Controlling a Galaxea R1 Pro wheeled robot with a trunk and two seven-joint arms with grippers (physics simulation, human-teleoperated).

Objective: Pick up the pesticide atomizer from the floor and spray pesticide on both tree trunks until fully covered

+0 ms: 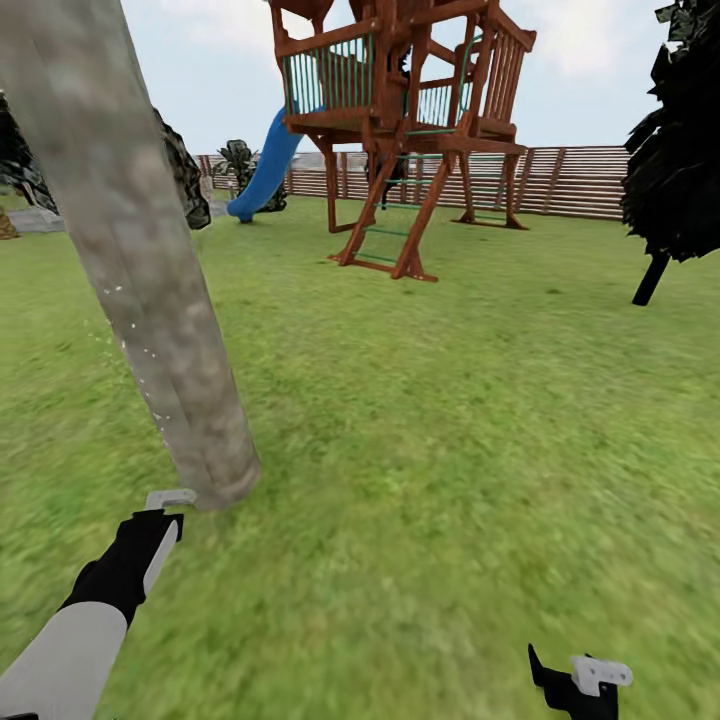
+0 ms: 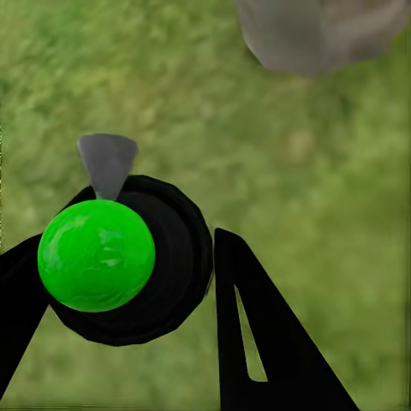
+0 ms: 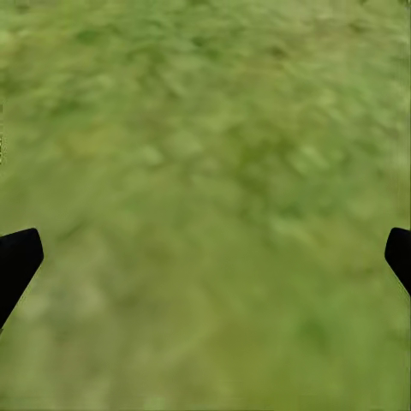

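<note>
tree trunk (image 1: 150, 290) stands at far left of the head view, thick, mottled grey-brown, leaning, its foot on the lawn (image 1: 450, 430). left gripper (image 1: 165, 505) sits just beside that foot, black wrist, pale arm below. left wrist view: the 2 black fingers (image 2: 257, 342) are clamped on the pesticide atomizer (image 2: 120, 257), a black round body with a bright green ball on top and a grey nozzle pointing toward the trunk base (image 2: 317, 30). mid-field: wooden play tower (image 1: 410, 120) with blue slide (image 1: 265, 165), slat fence (image 1: 580, 180) behind. far right: dark tree (image 1: 675, 150) on a thin leaning stem. right gripper (image 1: 585, 685) low at right; in its wrist view the fingertips (image 3: 17, 261) stand wide apart over bare grass.
</note>
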